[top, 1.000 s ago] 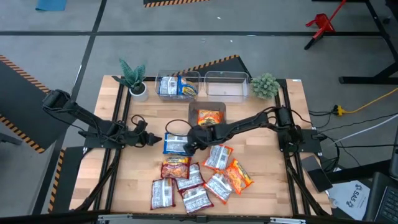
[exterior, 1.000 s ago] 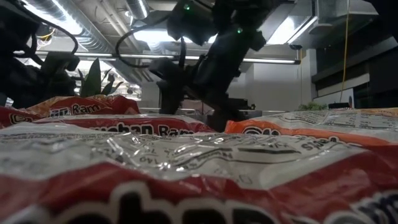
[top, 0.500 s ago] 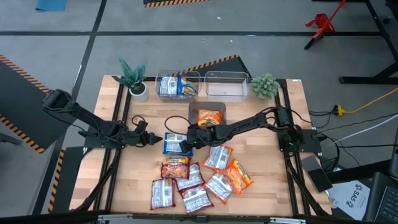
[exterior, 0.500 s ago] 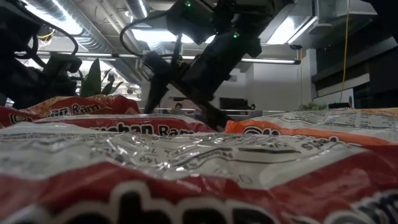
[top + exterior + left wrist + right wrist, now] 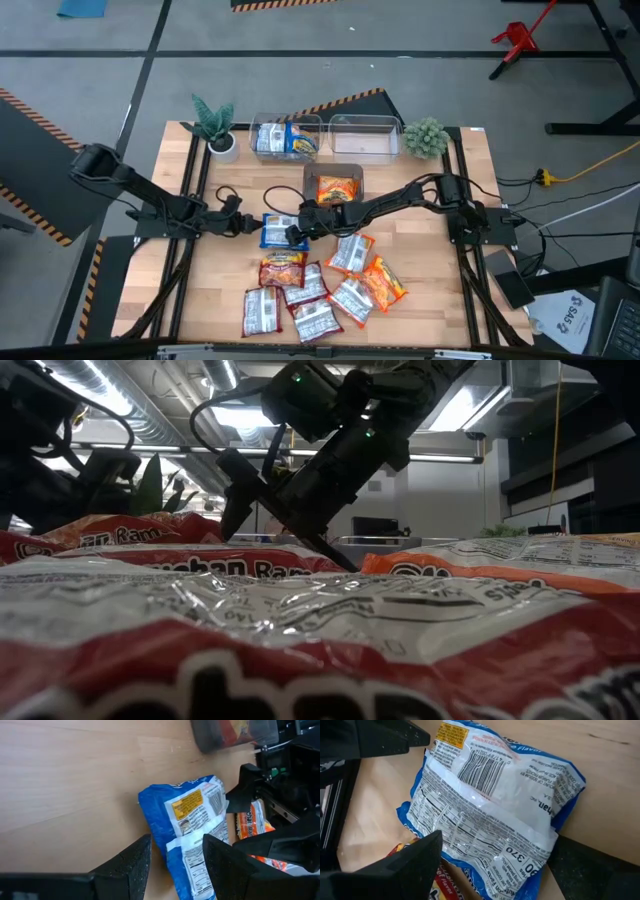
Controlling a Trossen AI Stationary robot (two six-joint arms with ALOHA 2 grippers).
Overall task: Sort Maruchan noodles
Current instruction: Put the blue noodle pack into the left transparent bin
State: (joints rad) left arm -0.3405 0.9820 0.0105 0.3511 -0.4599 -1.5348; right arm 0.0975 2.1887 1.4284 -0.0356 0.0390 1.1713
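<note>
Noodles in a blue-white packet (image 5: 277,231) lie flat on the wooden tabletop (image 5: 420,240), label side down with the barcode up, just in front of the dark grey tray (image 5: 333,171) that holds an orange packet (image 5: 337,188). The right pincer (image 5: 297,231) is over this blue-white packet with its fingers (image 5: 415,857) spread wide, one past each side of the packet's end; whether a finger touches the plastic is hard to tell from these views. The left pincer (image 5: 246,224) is at the packet's opposite side, on the side away from the tray's right edge, its two fingers (image 5: 132,862) apart and pointing at the packet's near edge, not gripping it. The other loose packets (image 5: 320,285), red-white, brownish-white and orange, lie in a cluster farther from the tray, toward the tabletop's front edge, some overlapping. Behind the tray stand two clear bins: the left bin (image 5: 285,137) holds blue-white packets, the right bin (image 5: 362,137) sits beside it. A small potted plant (image 5: 214,125) and a round green plant (image 5: 425,137) flank the bins.
</note>
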